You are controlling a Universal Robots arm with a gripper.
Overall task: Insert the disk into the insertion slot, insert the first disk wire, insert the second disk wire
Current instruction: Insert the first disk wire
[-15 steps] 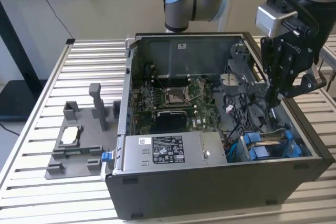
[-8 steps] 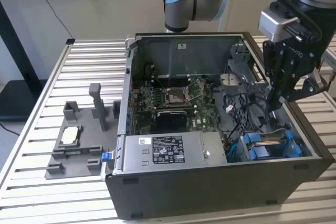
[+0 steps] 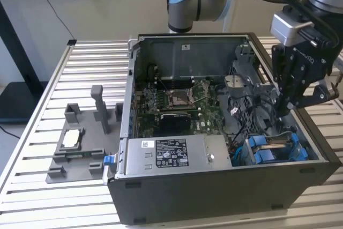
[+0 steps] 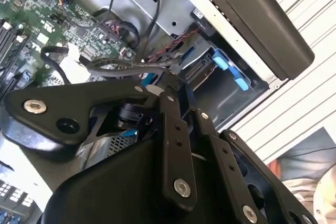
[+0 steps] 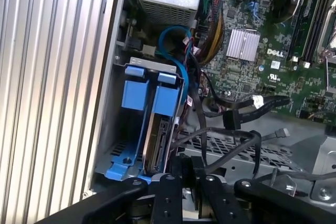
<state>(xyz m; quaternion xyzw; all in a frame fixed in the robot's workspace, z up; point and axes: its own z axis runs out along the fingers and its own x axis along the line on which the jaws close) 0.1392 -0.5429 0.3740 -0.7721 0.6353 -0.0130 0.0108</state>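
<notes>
Counted one disk [image 5: 159,138], standing on edge inside the one insertion slot [image 5: 152,64], with two blue end tabs [image 5: 134,90] side by side at the slot's mouth. Placed the slot at the near corner of the one open computer case [image 3: 214,197], toward the exterior view's right. Made out the same slot and its blue parts at the case wall in the second wrist view.

Saw one gripper [image 3: 283,112] hanging over the case just beyond the slot. Found its fingertips drawn tight together in both wrist views, pinching the end of one black disk wire [image 4: 121,65] that curved back across the board. Could not tell whether that end had reached the disk's connector.

Noted, inside the case: one green motherboard [image 3: 177,100] on the floor, one silver power-supply box [image 3: 171,154] against the near wall, one finned silver heatsink [image 5: 244,43], one blue cable [image 5: 173,27] looped above the slot, and a tangle of several black cables beside the drive.

Found the case resting on one slatted metal table [image 3: 91,63]. Counted one grey fixture tray [image 3: 75,159] on the exterior view's left, well apart from the gripper, holding one square chip [image 3: 71,139] in a recess.
</notes>
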